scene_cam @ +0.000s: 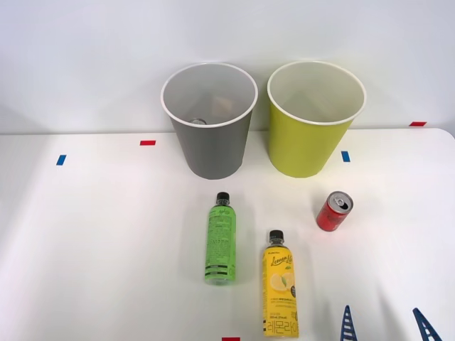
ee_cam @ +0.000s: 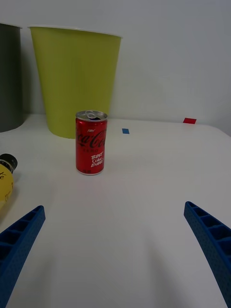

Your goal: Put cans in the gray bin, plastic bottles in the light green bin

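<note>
A small red can (scene_cam: pixel 334 211) (ee_cam: pixel 91 142) stands upright on the white table, right of centre. Two black-capped plastic bottles lie flat: the green-label bottle (scene_cam: pixel 221 239) and the larger lemon-label bottle (scene_cam: pixel 280 293) (ee_cam: pixel 5 179). Behind them stand the gray bin (scene_cam: pixel 210 121) (ee_cam: pixel 9 77) and, to its right, the light green bin (scene_cam: pixel 313 117) (ee_cam: pixel 74 79). My right gripper (scene_cam: pixel 386 324) (ee_cam: pixel 115 252) is open near the table's front edge, well short of the can, with nothing between its blue fingers (ee_cam: pixel 19 240).
Small red and blue tape marks dot the table (scene_cam: pixel 92 234), such as the blue mark (scene_cam: pixel 345 156) by the light green bin. Something small lies at the bottom of the gray bin. A pale wall closes off the back.
</note>
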